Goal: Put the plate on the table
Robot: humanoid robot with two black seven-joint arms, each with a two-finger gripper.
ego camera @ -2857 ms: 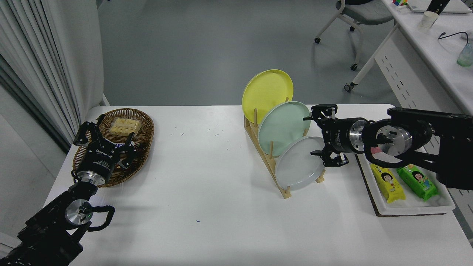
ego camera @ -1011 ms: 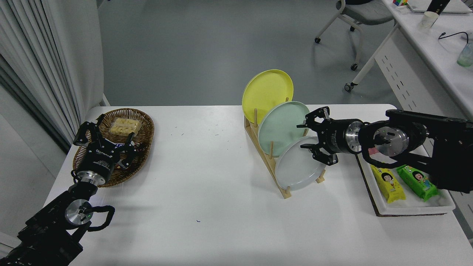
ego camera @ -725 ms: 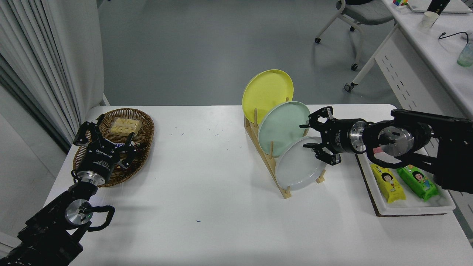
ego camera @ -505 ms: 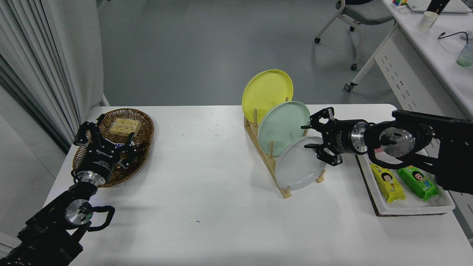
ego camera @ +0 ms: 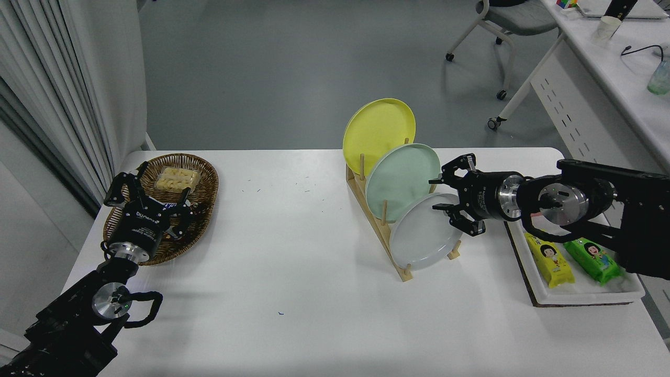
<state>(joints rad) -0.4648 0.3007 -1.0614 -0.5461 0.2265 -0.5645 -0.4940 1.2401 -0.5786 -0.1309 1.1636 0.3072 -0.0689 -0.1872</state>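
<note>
The pale grey plate (ego camera: 423, 233) stands on edge in the front slot of a wooden rack (ego camera: 380, 225) on the white table (ego camera: 293, 272). A mint-green plate (ego camera: 400, 175) and a yellow plate (ego camera: 378, 126) stand behind it. My right gripper (ego camera: 445, 195) is open at the grey plate's upper right rim, one finger above the rim and one at its right edge, not closed on it. My left gripper (ego camera: 149, 196) is open and parked over the wicker basket at the lower left.
A wicker basket (ego camera: 201, 183) with a snack tray sits at the table's left. A white tray (ego camera: 586, 296) with a yellow packet (ego camera: 548, 258) and a green packet (ego camera: 591, 257) lies at the right. A white desk (ego camera: 607, 78) and a chair (ego camera: 502, 21) stand beyond.
My right gripper stayed at the grey plate's upper right rim, sank slightly and narrowed its jaws. The plates and the left arm have not moved.
</note>
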